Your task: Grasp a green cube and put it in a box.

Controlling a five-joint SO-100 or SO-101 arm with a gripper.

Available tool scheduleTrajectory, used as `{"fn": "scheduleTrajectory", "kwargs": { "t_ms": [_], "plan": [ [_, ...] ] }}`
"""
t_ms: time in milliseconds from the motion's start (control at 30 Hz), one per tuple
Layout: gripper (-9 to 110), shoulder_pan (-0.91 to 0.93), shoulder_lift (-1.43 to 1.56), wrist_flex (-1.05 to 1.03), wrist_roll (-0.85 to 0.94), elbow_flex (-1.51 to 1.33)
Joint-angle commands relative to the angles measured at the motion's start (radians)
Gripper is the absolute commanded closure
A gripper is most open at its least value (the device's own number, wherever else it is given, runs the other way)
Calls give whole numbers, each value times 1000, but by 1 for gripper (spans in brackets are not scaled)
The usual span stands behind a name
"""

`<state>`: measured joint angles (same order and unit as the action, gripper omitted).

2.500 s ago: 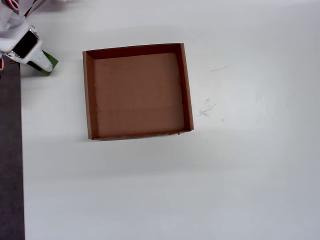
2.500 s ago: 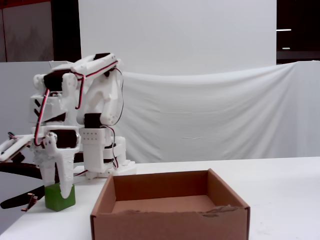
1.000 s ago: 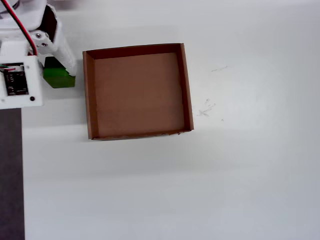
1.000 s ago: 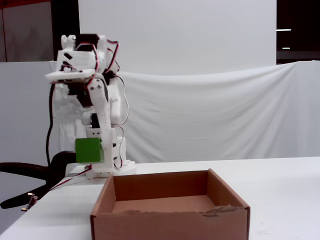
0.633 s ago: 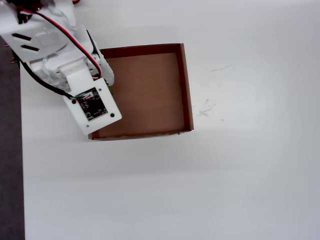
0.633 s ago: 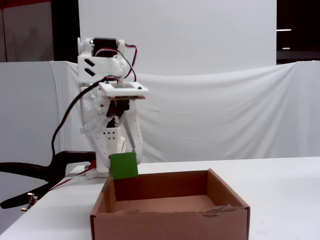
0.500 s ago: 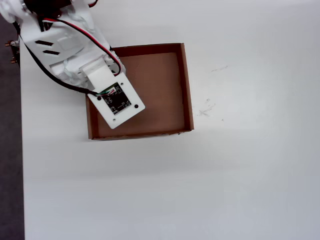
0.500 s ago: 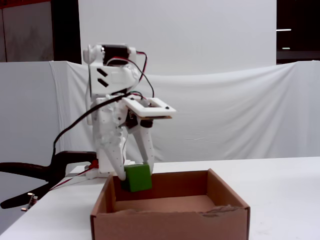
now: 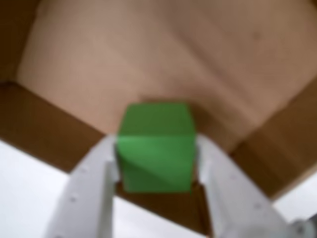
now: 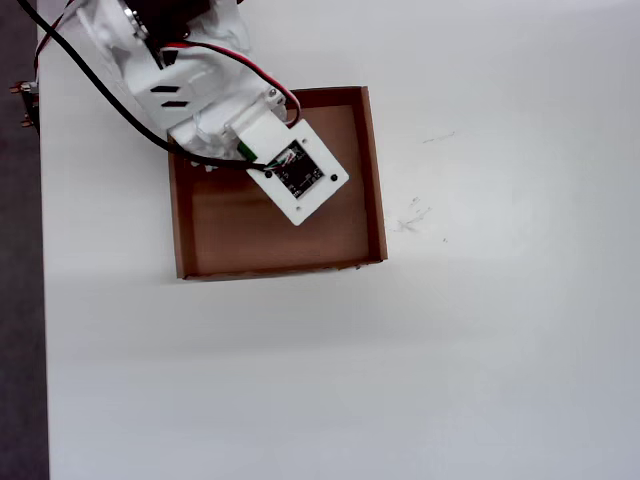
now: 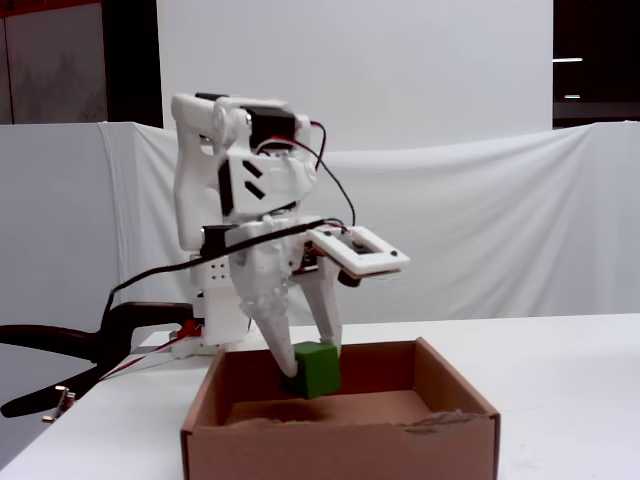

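**Green cube held over the box**

The two white fingers (image 9: 156, 163) are closed on the green cube (image 9: 156, 146), one pad against each side face. In the fixed view the fingers (image 11: 310, 372) point down and the cube (image 11: 318, 369) hangs between their tips, inside the outline of the box (image 11: 450, 385), near its back wall and above the floor. The cube is tilted slightly, one lower corner dipping; being a cube, it has no long axis to speak of.

In the wrist view the brown box floor and two walls fill the picture behind the cube. From overhead, the arm's white wrist plate (image 10: 297, 180) and black and red cables (image 10: 215, 52) cover the fingers and most of the cube, leaving a green sliver (image 10: 245, 150) over the upper part of the box (image 10: 375, 170). The box sits on a white surface (image 10: 480, 350).
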<state>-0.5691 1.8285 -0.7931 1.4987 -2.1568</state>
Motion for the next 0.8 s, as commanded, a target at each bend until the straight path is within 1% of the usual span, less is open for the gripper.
{"fn": "scheduleTrajectory", "kwargs": {
  "t_ms": [0,167,467,767],
  "plan": [
    [87,-5,8,15,21,5],
    [87,20,11,49,21,-58],
    [88,60,17,60,25,-75],
    [87,80,17,115,26,-107]
  ]
}}
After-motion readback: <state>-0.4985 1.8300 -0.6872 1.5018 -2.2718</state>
